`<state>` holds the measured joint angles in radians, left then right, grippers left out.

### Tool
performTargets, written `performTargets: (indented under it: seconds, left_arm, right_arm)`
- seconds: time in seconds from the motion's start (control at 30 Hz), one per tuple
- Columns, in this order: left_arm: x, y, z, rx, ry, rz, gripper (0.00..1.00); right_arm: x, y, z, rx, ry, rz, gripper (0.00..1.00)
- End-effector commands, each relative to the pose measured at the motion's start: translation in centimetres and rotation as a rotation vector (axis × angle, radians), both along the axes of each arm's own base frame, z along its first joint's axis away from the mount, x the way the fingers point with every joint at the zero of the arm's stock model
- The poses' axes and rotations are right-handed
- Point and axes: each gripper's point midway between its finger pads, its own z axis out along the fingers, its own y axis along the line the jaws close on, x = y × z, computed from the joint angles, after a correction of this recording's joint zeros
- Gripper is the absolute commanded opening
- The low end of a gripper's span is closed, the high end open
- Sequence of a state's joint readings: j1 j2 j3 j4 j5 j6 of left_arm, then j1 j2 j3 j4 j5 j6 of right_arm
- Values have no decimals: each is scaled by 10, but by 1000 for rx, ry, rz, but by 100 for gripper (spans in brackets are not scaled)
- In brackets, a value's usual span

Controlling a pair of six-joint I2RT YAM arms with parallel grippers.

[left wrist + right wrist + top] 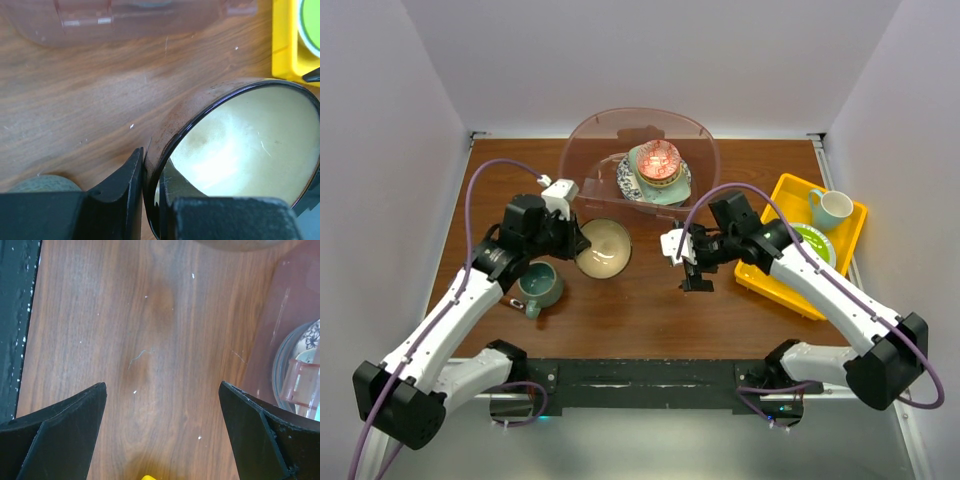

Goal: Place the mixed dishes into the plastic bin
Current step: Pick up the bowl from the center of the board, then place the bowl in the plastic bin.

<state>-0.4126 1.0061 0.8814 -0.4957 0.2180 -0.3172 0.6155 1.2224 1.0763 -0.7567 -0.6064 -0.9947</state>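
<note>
While left end effector (150, 165) pinches tan bowl (240, 145), right end effector (162, 386) gapes.

A dark-brown wood-grain table (640, 300) stands boxed in by plain white walls: a back panel (650, 60), a left panel (380, 150) and a right panel (915, 100). A black rail (640, 375) lines its near edge. The light is soft and even.

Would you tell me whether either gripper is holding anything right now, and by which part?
The left gripper grips the tan bowl by its rim, one finger outside the wall, the other inside. The right gripper is open and holds nothing.
</note>
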Motion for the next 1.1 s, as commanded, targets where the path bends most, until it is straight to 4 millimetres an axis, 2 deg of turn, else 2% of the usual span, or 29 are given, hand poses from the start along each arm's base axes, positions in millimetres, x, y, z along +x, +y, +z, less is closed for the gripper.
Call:
performTargets:
  seconds: [0.0, 0.23, 0.63, 1.07]
  left_arm:
    - [18, -10, 82, -108, -239, -21, 0]
    - [25, -9, 112, -124, -312, -1, 0]
    - [50, 2, 163, -156, -453, 111, 0]
    - [76, 4, 182, -182, -487, 158, 0]
  right_arm:
    - [-7, 1, 9, 54, 26, 7, 98]
    - [-5, -2, 7, 54, 31, -4, 98]
    - [-5, -3, 6, 55, 35, -7, 98]
    - [-4, -3, 5, 53, 36, -9, 98]
